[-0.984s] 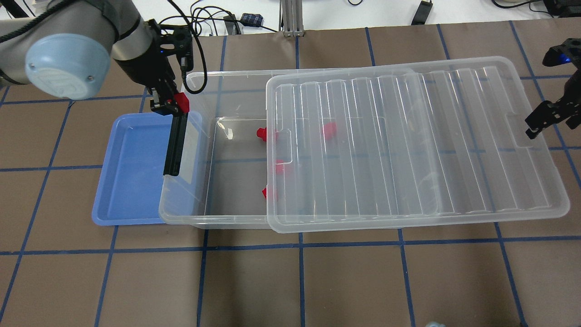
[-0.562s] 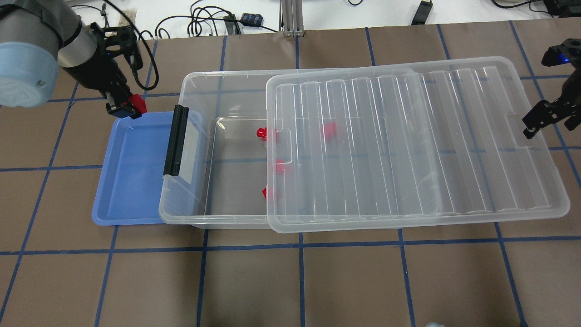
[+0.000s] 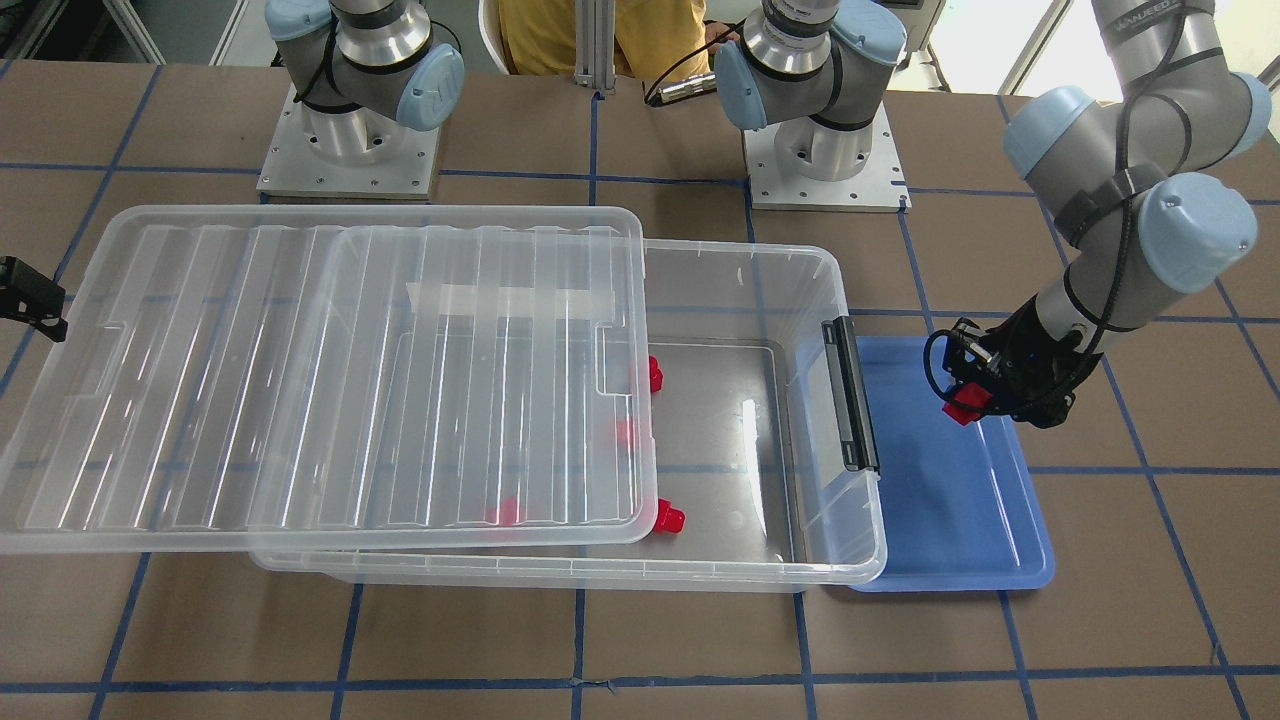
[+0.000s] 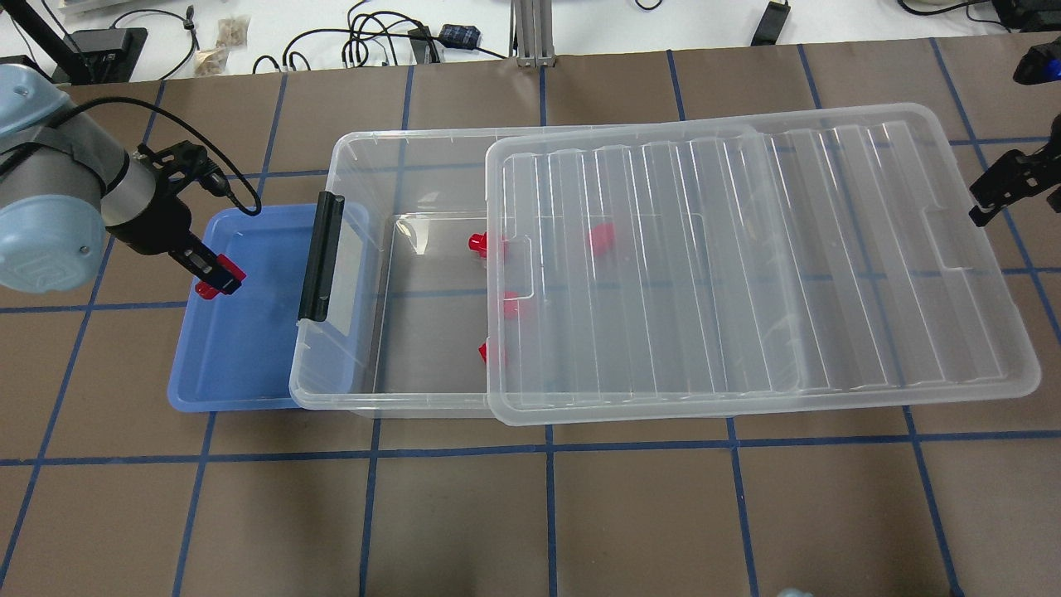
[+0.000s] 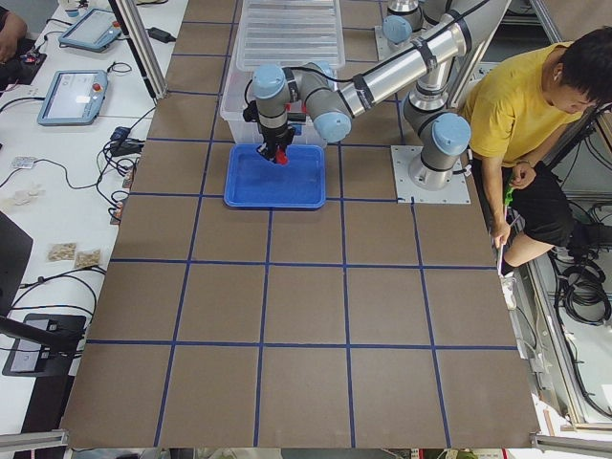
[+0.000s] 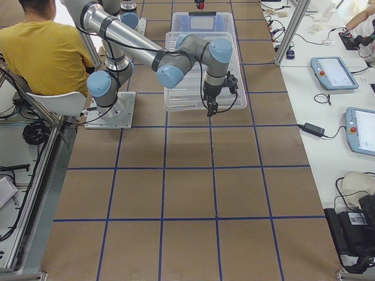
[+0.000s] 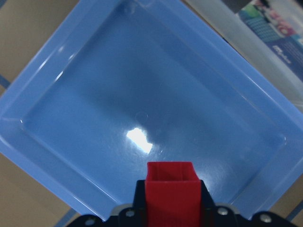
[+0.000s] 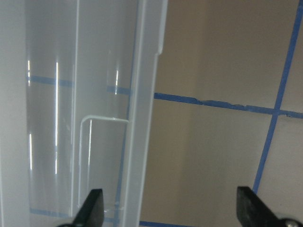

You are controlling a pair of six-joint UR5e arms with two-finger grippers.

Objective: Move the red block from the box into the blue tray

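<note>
My left gripper (image 4: 214,280) is shut on a red block (image 4: 217,285) and holds it over the blue tray (image 4: 249,365); the block also shows in the front view (image 3: 965,410) and the left wrist view (image 7: 171,195), above the tray floor (image 7: 142,85). The clear box (image 4: 398,390) lies beside the tray, its ribbed lid (image 4: 746,265) slid aside. Other red blocks (image 4: 478,242) lie inside the box, some under the lid. My right gripper (image 4: 995,195) is open and empty past the lid's right end, its fingers (image 8: 92,208) wide apart.
The box's black latch (image 4: 319,257) faces the tray. Cables and small devices (image 4: 431,37) lie beyond the table's back edge. A person in yellow (image 5: 535,105) sits beside the robot bases.
My left gripper carried the red block from above the box's latch end leftward and then forward and down over the blue tray. The right gripper shifted slightly.
</note>
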